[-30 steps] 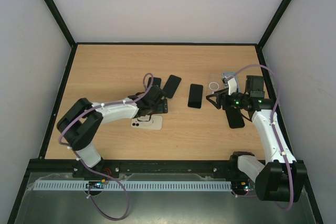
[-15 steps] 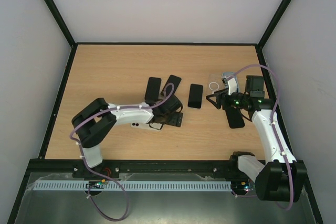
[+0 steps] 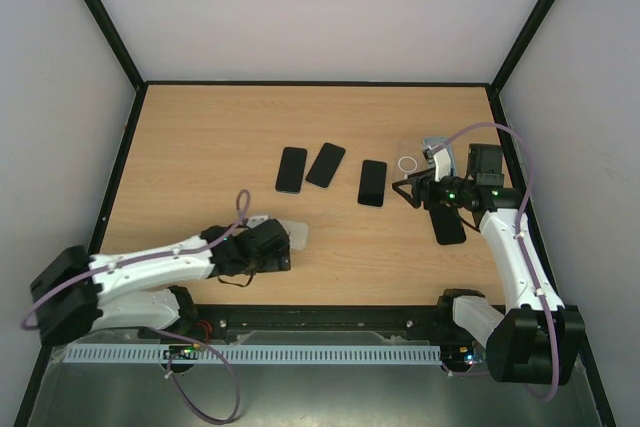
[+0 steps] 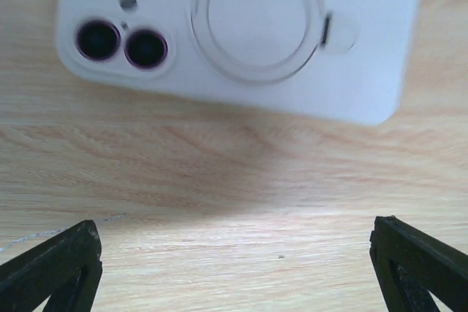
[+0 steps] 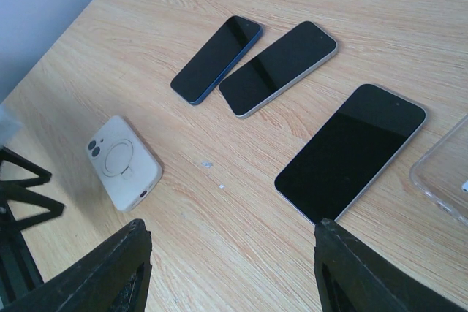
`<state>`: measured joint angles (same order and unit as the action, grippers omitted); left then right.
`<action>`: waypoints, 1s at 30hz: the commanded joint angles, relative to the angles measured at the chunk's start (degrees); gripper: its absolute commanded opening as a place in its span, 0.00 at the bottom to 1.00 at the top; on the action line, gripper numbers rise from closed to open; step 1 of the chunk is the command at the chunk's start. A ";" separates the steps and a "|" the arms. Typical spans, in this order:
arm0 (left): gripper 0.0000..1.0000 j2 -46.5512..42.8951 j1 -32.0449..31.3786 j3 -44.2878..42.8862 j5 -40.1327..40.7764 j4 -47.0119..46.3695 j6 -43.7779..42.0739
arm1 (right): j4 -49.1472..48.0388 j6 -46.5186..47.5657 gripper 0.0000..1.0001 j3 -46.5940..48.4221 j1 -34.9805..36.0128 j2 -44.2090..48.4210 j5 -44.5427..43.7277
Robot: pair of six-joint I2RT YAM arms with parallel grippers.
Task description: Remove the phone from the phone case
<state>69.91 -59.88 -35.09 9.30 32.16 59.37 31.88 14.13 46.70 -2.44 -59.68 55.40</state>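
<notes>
Grip would need care: the white round-cornered phone case with a ring on its back lay face down on the pale wooden worktop, near-left, just beside the left gripper, whose jaws were spread and empty. The case probably had soft walls round a stiff, slippery phone, so it was best peeled at a corner. The right gripper had its jaws spread, holding nothing.

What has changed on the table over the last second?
The left arm pulled back from mid-table toward the near left corner; the left gripper, open and empty, now faces the white cased phone. That phone, the three dark phones and the right gripper stayed put.
</notes>
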 commanded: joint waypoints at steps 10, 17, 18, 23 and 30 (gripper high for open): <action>1.00 -6.72 6.48 2.36 2.38 -5.61 10.32 | -0.50 0.34 0.59 -0.78 -0.11 -0.41 1.17; 1.00 1.30 10.05 3.56 1.37 -13.94 13.29 | 0.44 0.84 0.59 -0.31 -0.11 -2.97 1.60; 1.00 2.44 10.53 3.43 1.20 -14.82 13.79 | 0.46 0.85 0.59 -0.36 -0.07 -2.92 1.55; 1.00 7.45 14.56 2.44 2.46 -20.20 13.97 | 0.37 0.82 0.59 -0.33 -0.11 -2.63 1.38; 1.00 19.22 23.64 -5.72 0.80 -23.12 4.57 | 0.49 0.72 0.59 -0.29 -0.11 -3.14 1.05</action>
<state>82.59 -39.81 -37.30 11.51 11.68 69.23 31.88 14.15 46.44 -2.44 -62.57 55.83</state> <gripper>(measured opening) 0.997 0.591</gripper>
